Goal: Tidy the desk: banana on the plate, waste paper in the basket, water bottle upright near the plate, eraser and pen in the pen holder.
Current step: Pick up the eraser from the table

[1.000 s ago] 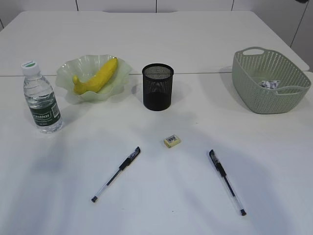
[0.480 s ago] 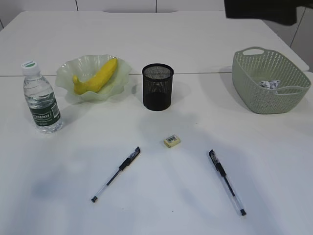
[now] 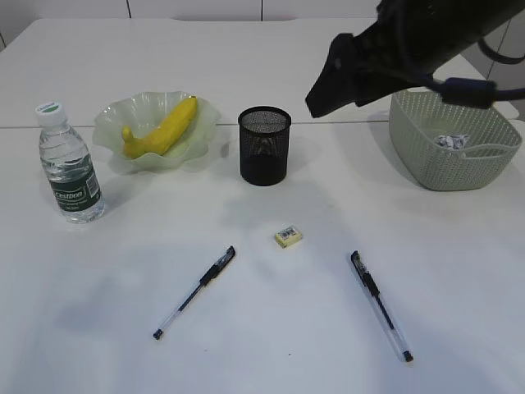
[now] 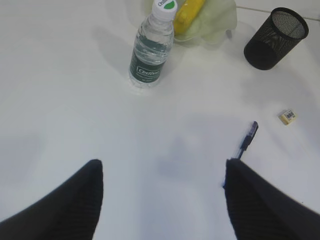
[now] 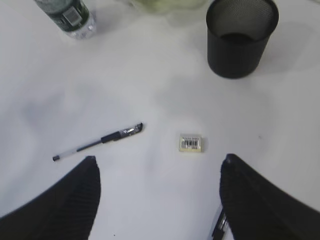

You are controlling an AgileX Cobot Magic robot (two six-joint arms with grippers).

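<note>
Right arm (image 3: 394,49) is in from the top right, up above the table, dark bulk hanging between the pen holder (image 3: 264,145) and the basket (image 3: 451,139); right gripper (image 5: 159,200) spread wide, nothing in it, looking down on the eraser (image 5: 190,143). Left gripper (image 4: 162,200) also parted and empty, high over bare white table (image 3: 262,345), the arm itself outside the exterior view. Banana (image 3: 164,127) sits on the green wavy plate (image 3: 111,123), water bottle (image 3: 70,164) upright just left of it, crumpled waste paper (image 3: 451,142) in the basket. Eraser lies in the middle, in front of the pen holder. Left pen (image 3: 195,292) and right pen (image 3: 381,305) lie flat, either side of the eraser, well apart. Second white table behind, pale cabinet fronts beyond it
</note>
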